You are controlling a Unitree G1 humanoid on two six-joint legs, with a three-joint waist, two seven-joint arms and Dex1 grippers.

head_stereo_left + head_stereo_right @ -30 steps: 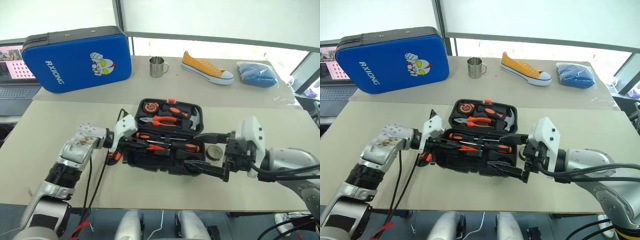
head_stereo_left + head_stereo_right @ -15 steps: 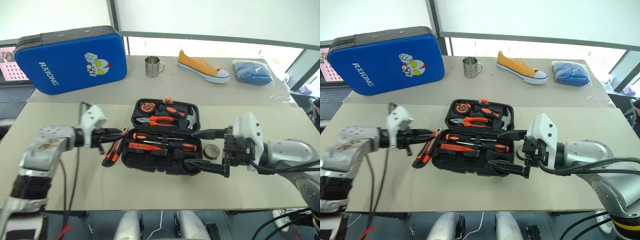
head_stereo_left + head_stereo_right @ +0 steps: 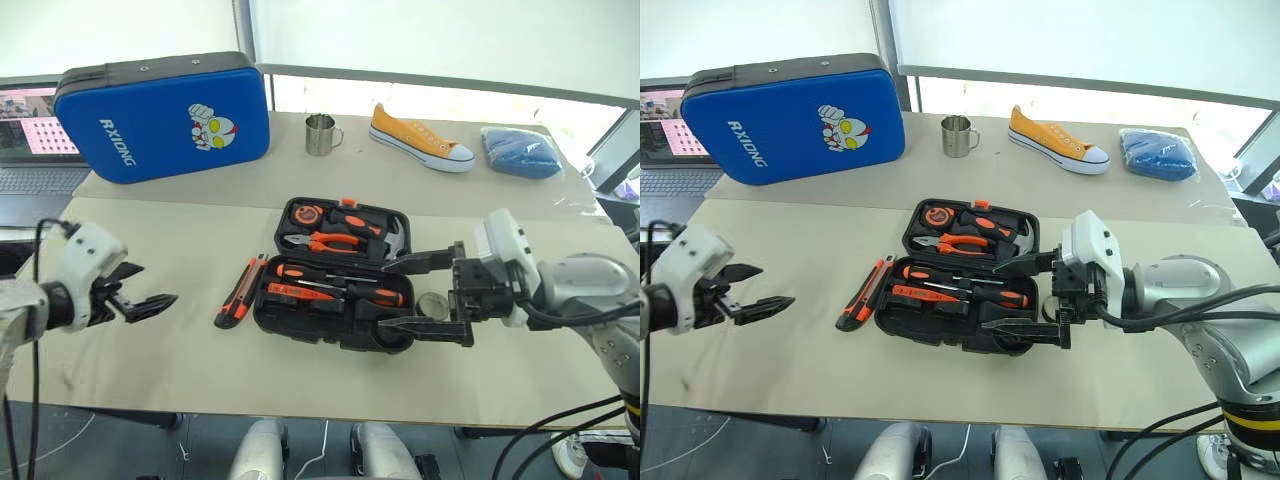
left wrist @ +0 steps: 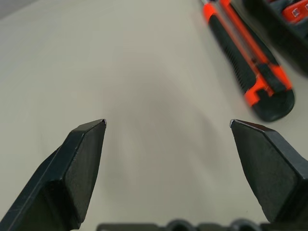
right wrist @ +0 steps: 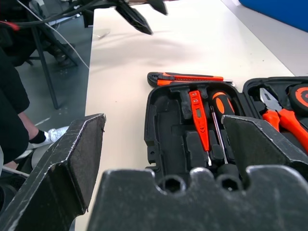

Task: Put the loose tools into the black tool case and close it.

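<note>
**Ana:** Tools first, going left to right. Where does each one sit?

**Ben:** Far left, the left gripper [image 3: 140,300] hangs over bare table [image 3: 150,250], jaws spread wide, holding nothing. Right of it, well apart, the utility knife [image 3: 240,292] lies flat on the table, just beside the left wall of the black tool case [image 3: 340,335].

**Ana:** And the case?

**Ben:** Open. The near half holds two long screwdrivers [image 3: 345,290] and the slim orange screwdriver [image 3: 290,292] in its slots; the far half has the pliers [image 3: 325,241], tape measure [image 3: 302,214] and hammer [image 3: 392,240].

**Ana:** Anything loose on the right?

**Ben:** The small tape roll [image 3: 433,305] sits on the table at the case's right end, between the fingers of the right gripper [image 3: 425,296]. Those jaws stand fully apart, one finger above the roll and one along the case's front corner, not pinching it.

**Ana:** So which step?

**Ben:** I'd judge the screwdrivers are done; the knife and roll remain, and the lid is not yet shut. Next, the left gripper must swing over to the knife, line up across its narrow body and close, or the right must lower onto the roll.
</note>
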